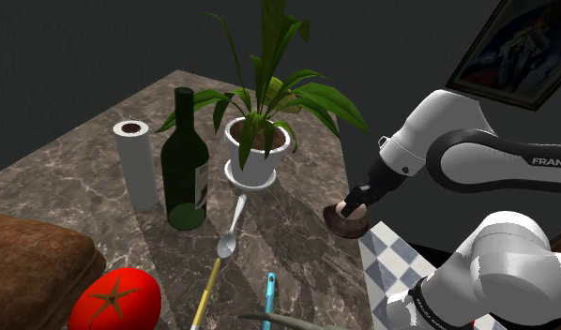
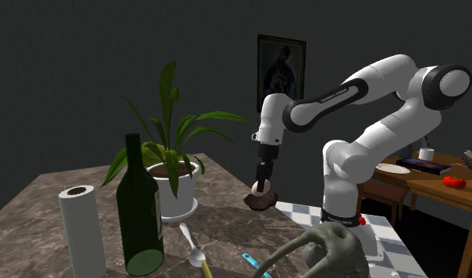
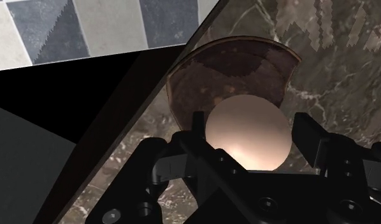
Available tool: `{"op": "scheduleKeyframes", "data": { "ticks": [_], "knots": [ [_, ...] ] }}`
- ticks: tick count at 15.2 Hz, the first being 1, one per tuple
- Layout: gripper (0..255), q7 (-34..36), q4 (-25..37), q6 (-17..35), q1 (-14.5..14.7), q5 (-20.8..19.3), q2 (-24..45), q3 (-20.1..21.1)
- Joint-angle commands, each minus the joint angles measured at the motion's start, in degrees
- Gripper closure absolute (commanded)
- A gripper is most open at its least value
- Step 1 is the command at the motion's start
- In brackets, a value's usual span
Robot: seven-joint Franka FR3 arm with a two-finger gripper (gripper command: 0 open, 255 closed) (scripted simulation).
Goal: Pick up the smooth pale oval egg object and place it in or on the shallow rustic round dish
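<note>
Black two-finger gripper (image 3: pixel 250 126) clasps a smooth pale oval egg (image 3: pixel 248 137) just above the shallow brown round dish (image 3: pixel 227 63), evidently ready for lowering in.

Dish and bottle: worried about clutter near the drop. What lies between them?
A spoon, nearer the bottle than the dish, as the shoulder view shows.
</note>
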Motion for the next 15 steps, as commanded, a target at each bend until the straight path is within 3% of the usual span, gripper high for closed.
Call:
{"op": "scheduleKeyframes", "data": {
  "ticks": [1, 2, 7, 11, 15],
  "knots": [
    [255, 0.0, 0.0, 0.0, 0.0, 0.0, 0.0, 0.0],
    [0, 0.0, 0.0, 0.0, 0.0, 0.0, 0.0, 0.0],
    [0, 0.0, 0.0, 0.0, 0.0, 0.0, 0.0, 0.0],
    [0, 0.3, 5.4, -9.9, -1.5, -1.8, -4.4, -1.1],
    [0, 0.4, 5.4, -9.9, -1.5, -1.8, -4.4, -1.1]
  ]
}}
